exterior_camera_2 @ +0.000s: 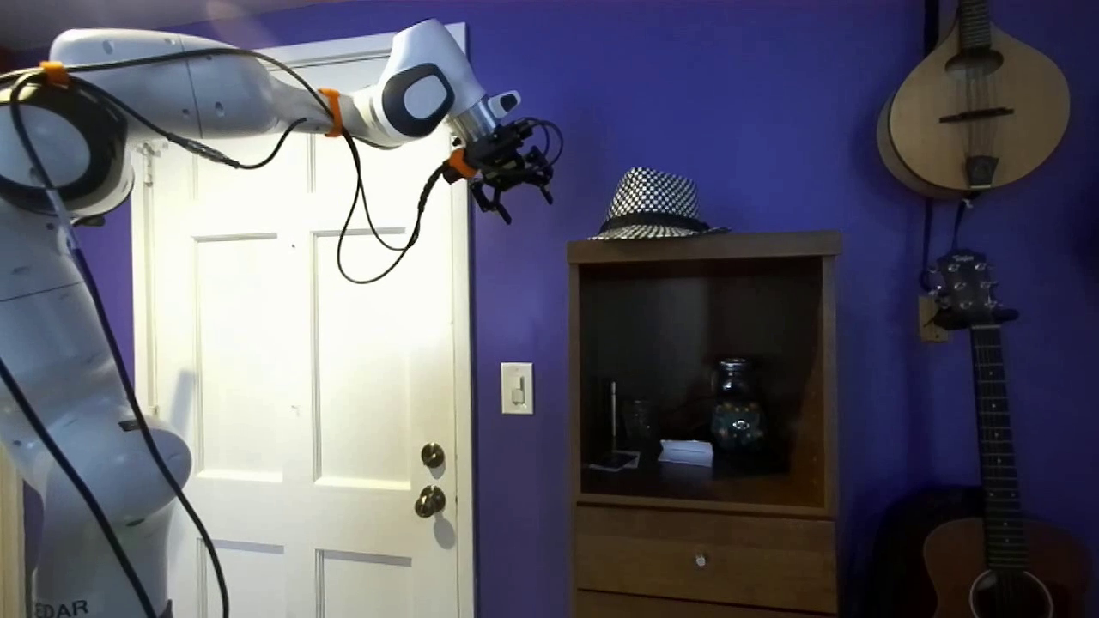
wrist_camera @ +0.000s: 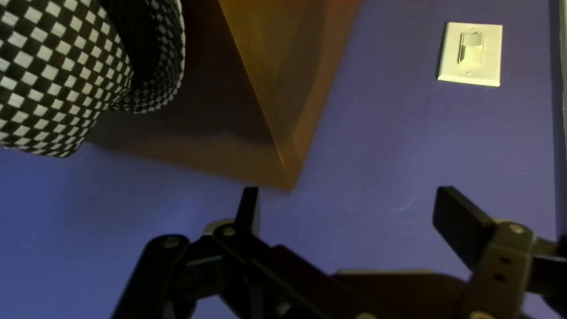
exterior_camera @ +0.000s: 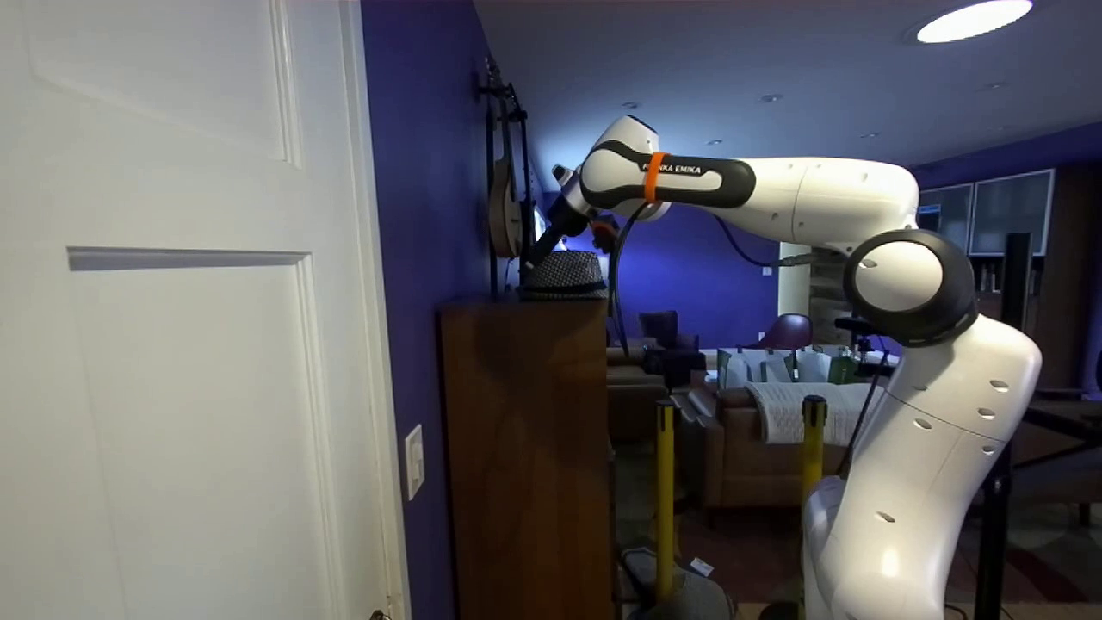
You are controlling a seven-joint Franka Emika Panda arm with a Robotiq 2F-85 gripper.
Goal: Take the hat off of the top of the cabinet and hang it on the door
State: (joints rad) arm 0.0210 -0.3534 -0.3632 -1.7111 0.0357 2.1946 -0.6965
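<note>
The hat [exterior_camera_2: 657, 202] is black-and-white checked with a dark band. It rests brim down on the flat top of the brown wooden cabinet [exterior_camera_2: 704, 249]. In an exterior view the hat [exterior_camera: 564, 274] and the cabinet side [exterior_camera: 529, 448] show beyond the light switch. My gripper [exterior_camera_2: 528, 209] is open and empty, left of the hat and apart from it. In the wrist view the open fingers [wrist_camera: 348, 190] face the purple wall, with the hat [wrist_camera: 57, 75] at upper left and the cabinet corner [wrist_camera: 266, 66] beside it. The white panelled door [exterior_camera_2: 258, 360] is shut behind the arm; its panels [exterior_camera: 189, 387] also show close up.
A light switch [exterior_camera_2: 517, 388] is on the purple wall between door and cabinet. The door has a round knob [exterior_camera_2: 429, 501]. A mandolin [exterior_camera_2: 979, 129] and a guitar [exterior_camera_2: 1000, 446] are right of the cabinet. Loose cables [exterior_camera_2: 378, 275] hang below the arm.
</note>
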